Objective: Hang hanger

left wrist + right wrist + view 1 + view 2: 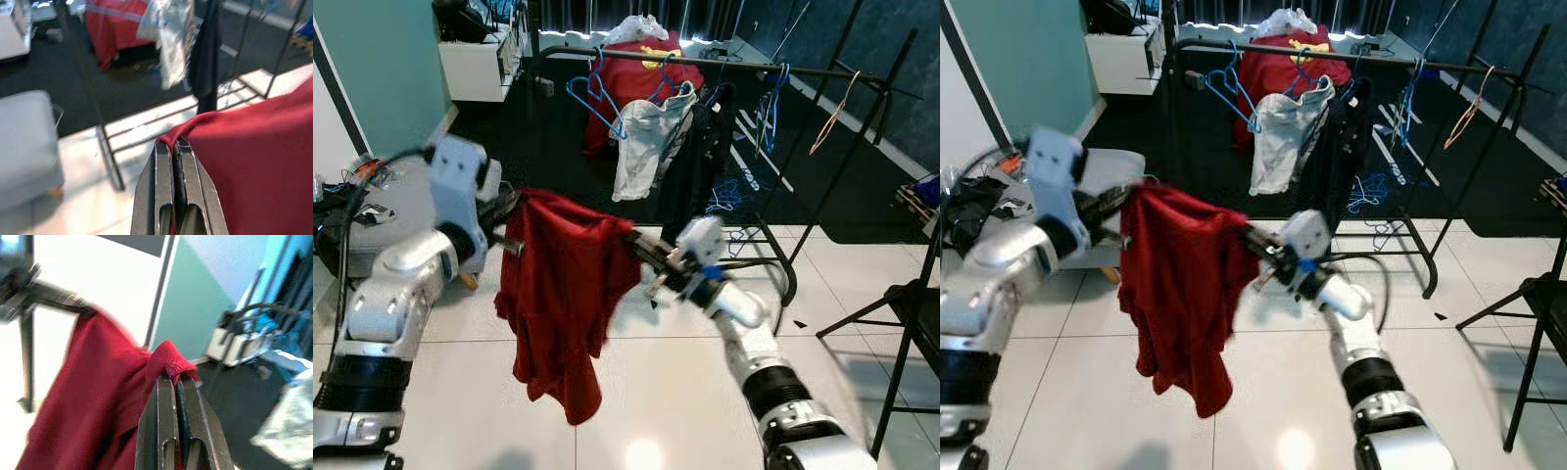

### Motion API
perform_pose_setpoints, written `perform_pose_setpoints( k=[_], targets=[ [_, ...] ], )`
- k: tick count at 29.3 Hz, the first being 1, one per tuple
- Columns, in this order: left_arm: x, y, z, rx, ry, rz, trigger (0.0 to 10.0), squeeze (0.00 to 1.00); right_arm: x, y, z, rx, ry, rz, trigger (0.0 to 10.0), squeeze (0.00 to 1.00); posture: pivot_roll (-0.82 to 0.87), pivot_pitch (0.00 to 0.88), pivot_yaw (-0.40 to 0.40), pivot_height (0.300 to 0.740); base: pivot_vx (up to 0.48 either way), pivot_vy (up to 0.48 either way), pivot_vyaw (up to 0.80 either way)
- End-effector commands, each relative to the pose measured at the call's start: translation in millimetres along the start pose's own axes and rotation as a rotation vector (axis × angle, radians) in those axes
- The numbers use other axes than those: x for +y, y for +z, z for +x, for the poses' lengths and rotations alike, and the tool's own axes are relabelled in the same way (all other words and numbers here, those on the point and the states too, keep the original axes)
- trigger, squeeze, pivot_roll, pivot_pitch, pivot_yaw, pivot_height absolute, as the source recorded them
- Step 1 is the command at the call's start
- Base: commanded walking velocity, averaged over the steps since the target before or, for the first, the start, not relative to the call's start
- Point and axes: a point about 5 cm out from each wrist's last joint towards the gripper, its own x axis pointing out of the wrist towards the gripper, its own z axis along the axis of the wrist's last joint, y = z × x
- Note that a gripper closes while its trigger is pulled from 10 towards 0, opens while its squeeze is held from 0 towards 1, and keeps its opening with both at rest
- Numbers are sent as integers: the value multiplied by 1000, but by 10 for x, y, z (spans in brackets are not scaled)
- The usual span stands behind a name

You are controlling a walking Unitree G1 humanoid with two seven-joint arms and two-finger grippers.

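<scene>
Fingers (pixel 166 166) of both arms pinch red garment (pixel 558 294).

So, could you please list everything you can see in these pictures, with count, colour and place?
Dark red cloth garment: one, stretched between both hands over the white tiled floor.
Black metal clothes rack: one, ahead on the white tiled floor.
Blue plastic hangers: several, on the rack's rail.
Red shirt: one, behind the rack.
Pale grey shirt: one, hanging from the rail.
Black garment: one, beside the grey shirt.
Grey padded stool: one, on the robot's left.
Left hand: shut on the garment's edge.
Right hand: shut on the garment's other edge.
</scene>
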Motion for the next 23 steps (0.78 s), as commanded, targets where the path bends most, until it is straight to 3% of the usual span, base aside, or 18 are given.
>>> perform_pose_setpoints(
  k=[1, 4, 10, 13, 15, 16, 18, 19, 21, 23],
  targets=[
    [90, -37, -36, 26, 47, 59, 0, 0, -158, 103, -47, -31, -65, -10, 0, 0, -71, 33, -68, 740, 0, 0, 0],
    [181, -123, -53, 68, 121, 59, 0, 0, -430, 265, -143, -48, -137, -52, 0, 0, -75, 38, -62, 740, 0, 0, 0],
    [248, -163, -51, 95, 170, 67, 0, 0, -531, 318, -170, -64, -186, -40, 0, 0, -78, 41, -59, 740, 0, 0, 0],
    [360, -286, -83, 157, 255, 94, 0, 0, -714, 390, -224, -74, -277, 37, 0, 0, -80, 47, -59, 740, 0, 0, 0],
    [383, -268, -105, 119, 260, 62, 0, 0, -745, 288, -279, 92, -210, -18, 0, 0, -78, 51, -63, 740, 0, 0, 0],
    [383, -268, -105, 119, 260, 62, 0, 0, -745, 288, -279, 92, -210, -18, 0, 0, -78, 51, -63, 740, 0, 0, 0],
    [378, -164, -113, 20, 229, -35, 0, 0, -775, 165, -394, 310, -123, -185, 0, 0, -78, 53, -64, 740, 0, 0, 0],
    [378, -164, -113, 20, 229, -35, 0, 0, -775, 165, -394, 310, -123, -185, 0, 0, -78, 53, -64, 740, 0, 0, 0],
    [406, -63, -134, -63, 214, -116, 0, 0, -849, 138, -498, 428, -92, -320, 0, 0, -75, 53, -66, 740, 0, 0, 0],
    [433, -24, -146, -93, 217, -154, 0, 0, -895, 155, -528, 441, -109, -339, 0, 0, -73, 55, -67, 740, 0, 0, 0]
  ],
)
